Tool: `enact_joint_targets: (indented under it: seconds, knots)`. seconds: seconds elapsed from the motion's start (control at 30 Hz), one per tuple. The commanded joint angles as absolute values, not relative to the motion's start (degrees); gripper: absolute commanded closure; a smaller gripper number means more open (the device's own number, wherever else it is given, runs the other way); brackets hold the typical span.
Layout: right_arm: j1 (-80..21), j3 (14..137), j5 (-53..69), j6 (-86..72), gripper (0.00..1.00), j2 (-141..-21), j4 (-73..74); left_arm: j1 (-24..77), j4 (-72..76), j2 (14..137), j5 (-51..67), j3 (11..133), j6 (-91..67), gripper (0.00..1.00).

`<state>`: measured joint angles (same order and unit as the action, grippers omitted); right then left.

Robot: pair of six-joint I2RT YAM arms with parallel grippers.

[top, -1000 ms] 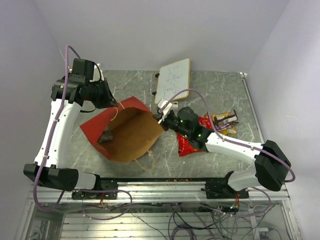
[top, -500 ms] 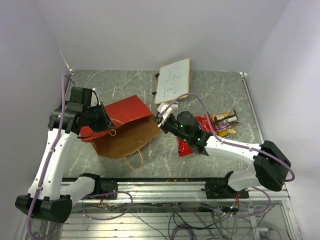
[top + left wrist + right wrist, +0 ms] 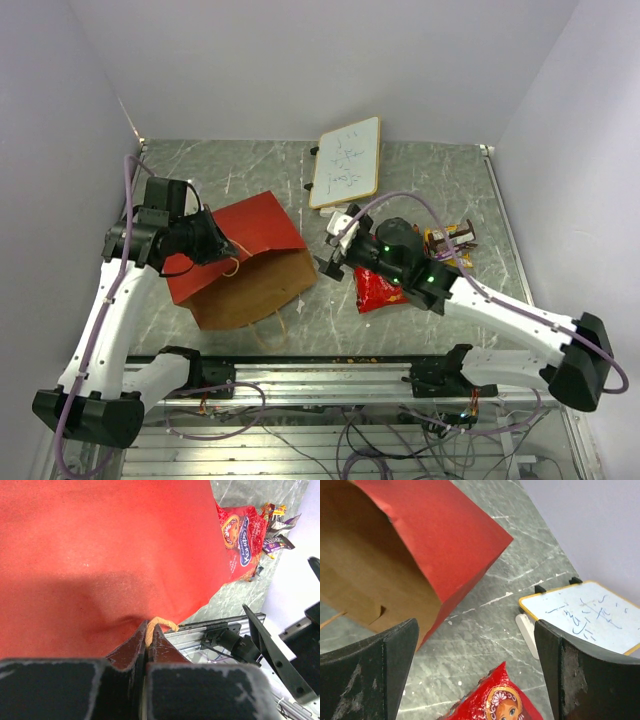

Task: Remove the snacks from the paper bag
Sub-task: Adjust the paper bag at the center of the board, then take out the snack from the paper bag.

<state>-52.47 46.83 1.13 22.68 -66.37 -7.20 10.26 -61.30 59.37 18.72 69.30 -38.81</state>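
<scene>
The paper bag [image 3: 250, 228] lies on its side at the left of the table, red outside up, brown face [image 3: 258, 288] toward the front. My left gripper [image 3: 214, 250] is shut on its twisted paper handle [image 3: 162, 624], close against the red wall [image 3: 100, 545]. My right gripper [image 3: 336, 247] stands open just right of the bag's mouth [image 3: 365, 585], nothing between its fingers [image 3: 370, 675]. The red cookie packet [image 3: 378, 290] lies on the table under the right arm. Several small candy bars [image 3: 450, 240] lie beside it, outside the bag. Whatever the bag may hold is hidden.
A small whiteboard [image 3: 347, 160] with a yellow rim lies at the back centre, a white stick [image 3: 526, 632] beside it. The aluminium rail [image 3: 320, 375] runs along the table's near edge. Grey walls close in left, right and back.
The right gripper has opened, let go of the bag's rim and drawn back to the right. The left arm has lowered the bag, which has collapsed flatter onto the table.
</scene>
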Motion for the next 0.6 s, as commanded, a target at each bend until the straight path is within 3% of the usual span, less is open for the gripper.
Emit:
enact_joint_targets:
  seconds: [0.0, 0.27, 0.57]
  knots:
    - [-52.64, 50.73, 6.45, 24.21, 0.0, -61.47, 4.51, 10.11, -58.64, 58.68, 19.93, 68.8, -39.96, 0.93]
    - [-53.36, 56.66, 15.31, 27.81, 0.0, -61.36, 10.36, 10.11, -58.63, 59.52, 19.87, 71.17, -39.32, 0.93]
    - [-59.91, 54.85, 23.22, 27.3, 0.03, -67.39, -2.2, 10.11, -55.61, 55.64, 20.43, 69.74, -40.77, 0.93]
